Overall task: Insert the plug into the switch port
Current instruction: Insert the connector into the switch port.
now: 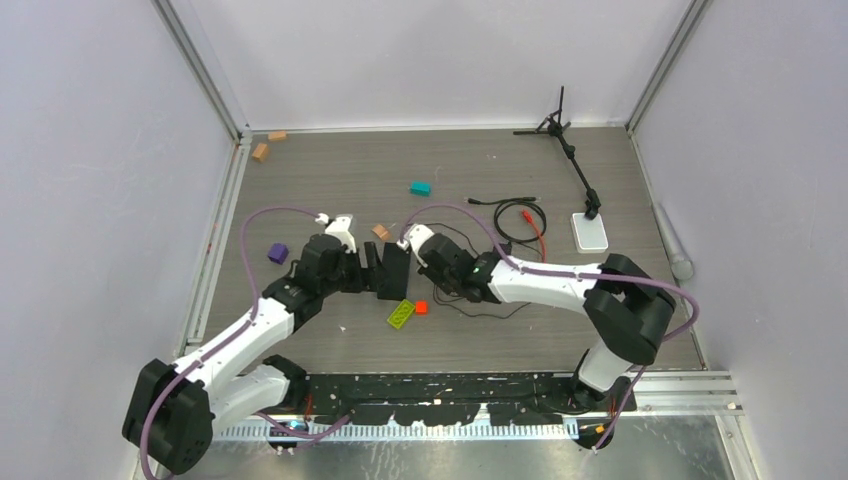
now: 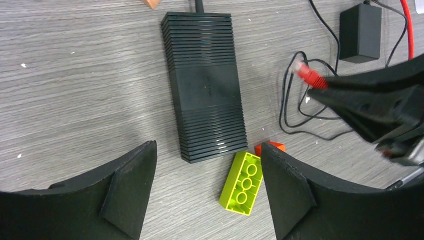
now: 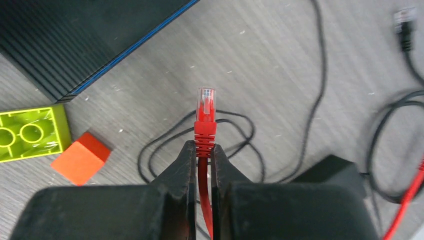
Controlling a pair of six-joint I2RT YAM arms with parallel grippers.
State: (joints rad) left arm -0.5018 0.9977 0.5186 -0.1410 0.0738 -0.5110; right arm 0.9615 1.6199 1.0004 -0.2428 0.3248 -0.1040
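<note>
Plug (image 3: 206, 102) is held by my right gripper (image 3: 202, 150): the two fingers are pressed together on the red cable (image 3: 204, 200) just behind the red boot, and the clear tip sticks out in front of them. In the left wrist view the plug is to the right of the switch (image 2: 205, 90), apart from it, over loops of a thin black wire (image 2: 287, 107). The switch is a long black ribbed box lying flat on the table (image 2: 75, 75); I cannot see any port on it from these views. My left gripper (image 2: 207, 152) is spread wide and grips nothing, and the near end of the switch shows between its fingers. A green brick (image 2: 242, 182) lies just beside that end, with a small orange block (image 2: 270, 146) next to it. A black power brick (image 2: 360, 32) sits farther to the right.
</note>
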